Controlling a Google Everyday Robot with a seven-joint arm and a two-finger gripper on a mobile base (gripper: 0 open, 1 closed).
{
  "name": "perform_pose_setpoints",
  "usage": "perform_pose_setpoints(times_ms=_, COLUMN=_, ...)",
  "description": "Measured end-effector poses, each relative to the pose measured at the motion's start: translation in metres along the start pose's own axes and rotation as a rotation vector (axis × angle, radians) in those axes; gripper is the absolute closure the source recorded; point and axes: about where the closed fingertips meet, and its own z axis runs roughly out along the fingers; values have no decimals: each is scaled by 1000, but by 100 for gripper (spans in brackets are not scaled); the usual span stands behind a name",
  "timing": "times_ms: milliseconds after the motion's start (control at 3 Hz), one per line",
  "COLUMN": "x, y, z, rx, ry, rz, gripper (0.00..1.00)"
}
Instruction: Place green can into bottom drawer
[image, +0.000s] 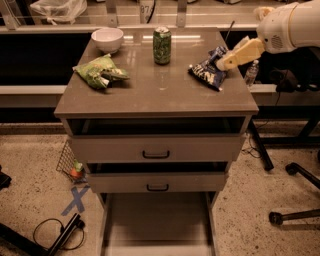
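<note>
Toward the back of the tabletop (160, 95), the green can (161, 45) stands upright between a white bowl (108, 39) and a blue snack bag (207, 72). Below, the bottom drawer (157, 220) is pulled out. At right, the gripper (223, 62) hangs over the blue bag, apart from the can; I cannot tell how it is set.

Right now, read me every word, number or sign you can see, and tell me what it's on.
"87": white tag behind the cabinet, partly cut off, so uncertain.
"X": blue tape mark on the floor.
green can: label too blurred to read.
blue snack bag: white lettering, unreadable; the gripper sits at its right edge.
</note>
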Motion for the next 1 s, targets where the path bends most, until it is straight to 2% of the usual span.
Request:
perform_pose_setpoints(times_ms=333, x=-2, y=-8, z=10, rx=26, ry=-32, rz=13, gripper=0)
perform_pose_setpoints(times_ms=667, x=-2, y=-6, z=10, rx=21, ry=-30, rz=13, gripper=0)
perform_pose_setpoints(times_ms=1000, x=-11, y=-22, z=57, rx=30, ry=-93, rz=83, gripper=0)
